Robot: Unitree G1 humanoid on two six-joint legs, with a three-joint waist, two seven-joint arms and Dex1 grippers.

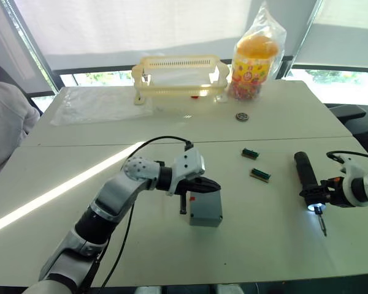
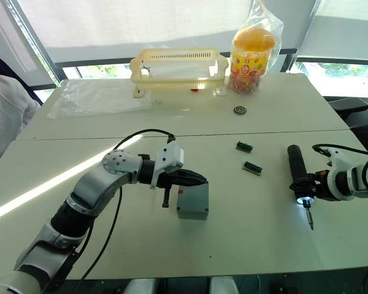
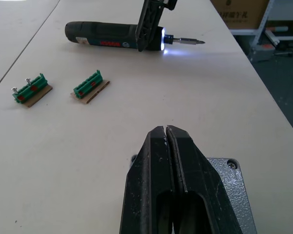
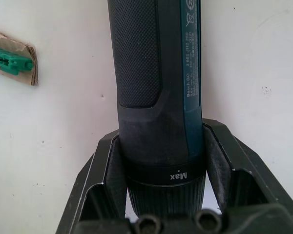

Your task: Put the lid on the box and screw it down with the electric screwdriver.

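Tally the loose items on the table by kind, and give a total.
Grey box with lid: 1
Electric screwdriver: 1
Green terminal blocks: 2
Yellow basket: 1
Bagged snack jar: 1
Metal ring: 1
Clear plastic sheet: 1
Total: 8

We see the box (image 1: 205, 209), small, grey-blue and square, standing on the white surface (image 1: 264, 245) with the lid (image 3: 234, 190) closed over it, a screw showing in a lid corner. A small red mark sits on its left edge. Well apart to the right lies the electric screwdriver (image 1: 306, 173), a long black cylinder flat on the surface, its thin metal bit pointing towards us, the light at its tip lit.
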